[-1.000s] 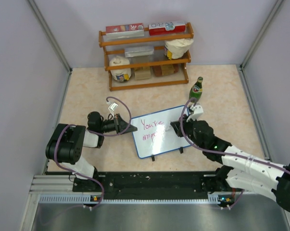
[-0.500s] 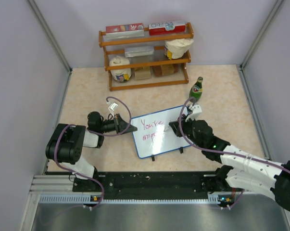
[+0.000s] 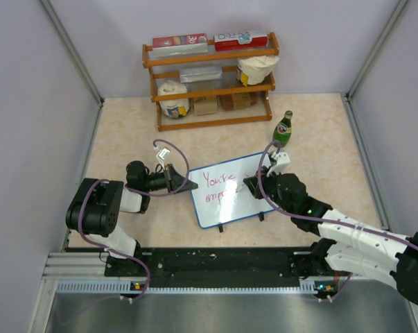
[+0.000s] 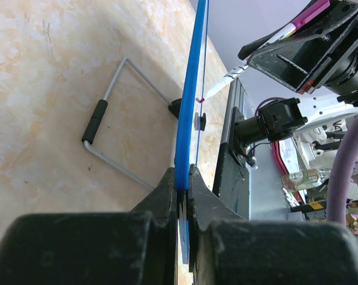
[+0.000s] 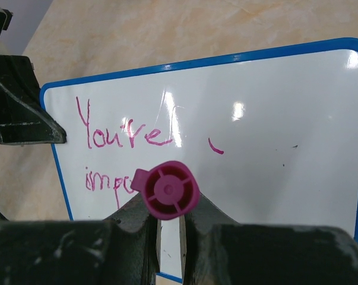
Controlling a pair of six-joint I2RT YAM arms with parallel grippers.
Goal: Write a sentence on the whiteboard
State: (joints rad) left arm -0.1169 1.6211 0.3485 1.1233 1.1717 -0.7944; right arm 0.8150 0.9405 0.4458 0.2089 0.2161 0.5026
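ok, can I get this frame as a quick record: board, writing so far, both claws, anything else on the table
board: whiteboard, blue frame, propped on a wire stand
writing: pink, "You're" above "imp", the rest hidden behind the marker
left claw: shut on the whiteboard's blue edge
right claw: shut on the marker, pointed at the whiteboard face
also there: green bottle beyond the whiteboard, wooden shelf at the back
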